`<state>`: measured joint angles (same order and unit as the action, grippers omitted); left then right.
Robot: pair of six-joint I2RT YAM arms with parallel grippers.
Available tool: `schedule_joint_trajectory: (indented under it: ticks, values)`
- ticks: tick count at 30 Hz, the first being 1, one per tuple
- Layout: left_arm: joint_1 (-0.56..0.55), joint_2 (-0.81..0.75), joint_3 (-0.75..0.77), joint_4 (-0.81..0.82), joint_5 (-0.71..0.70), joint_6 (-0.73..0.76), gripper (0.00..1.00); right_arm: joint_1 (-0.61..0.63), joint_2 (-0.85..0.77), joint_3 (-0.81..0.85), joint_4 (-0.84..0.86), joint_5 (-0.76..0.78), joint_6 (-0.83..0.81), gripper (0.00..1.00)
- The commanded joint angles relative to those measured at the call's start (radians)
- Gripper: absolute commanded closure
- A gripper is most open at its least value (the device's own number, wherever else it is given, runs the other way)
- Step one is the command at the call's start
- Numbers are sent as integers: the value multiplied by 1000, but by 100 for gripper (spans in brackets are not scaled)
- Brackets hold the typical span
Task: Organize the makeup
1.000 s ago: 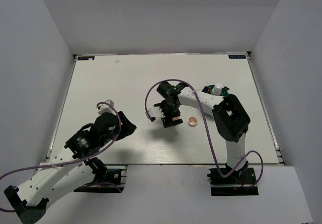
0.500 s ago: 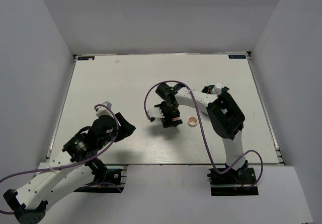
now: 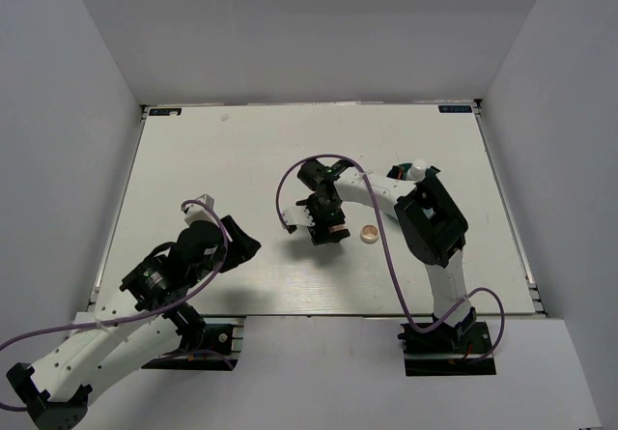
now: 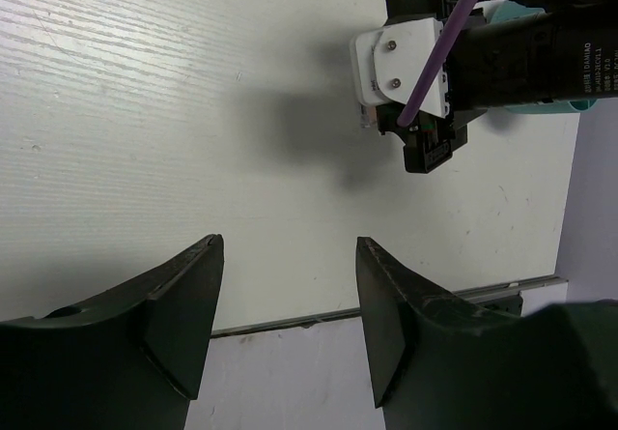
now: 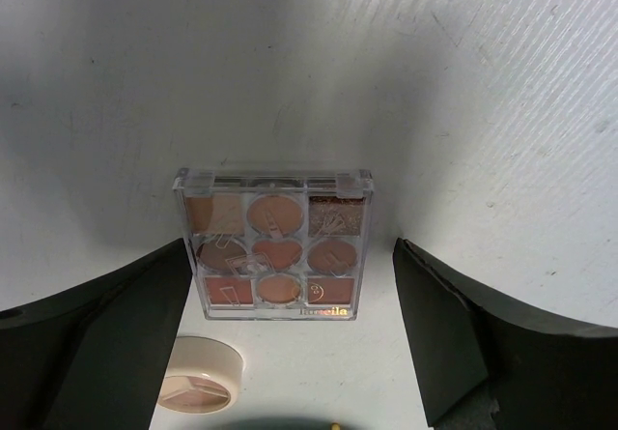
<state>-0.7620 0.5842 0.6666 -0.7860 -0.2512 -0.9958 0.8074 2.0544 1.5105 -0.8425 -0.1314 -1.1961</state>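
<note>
Pinkish-brown palette framed by spread right gripper, not yet pinched. Seems the grasping step: next, lowering and closing squarely. Also spread, empty: left gripper.

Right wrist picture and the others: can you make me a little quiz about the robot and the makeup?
1. True or false: the left gripper is holding a pencil.
2. What lies on the table between the fingers of the right gripper? A) palette B) teal cup C) white bottle
3. What shape is the middle colour in the palette?
Key: 1 false; 2 A; 3 round.
</note>
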Motion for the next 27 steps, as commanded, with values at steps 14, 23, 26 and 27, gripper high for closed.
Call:
schedule_joint_trajectory:
  ticks: [14, 23, 26, 27]
  values:
    - [1, -12, 10, -2, -10, -4, 33, 35, 32, 5, 16, 35, 53, 14]
    - [1, -15, 13, -7, -11, -6, 33, 62, 36, 2, 22, 55, 59, 12]
    - [1, -17, 13, -9, -11, -7, 33, 62, 38, -1, 22, 62, 61, 14]
    - [1, -18, 13, -10, -13, -7, 33, 65, 39, -1, 22, 64, 61, 14]
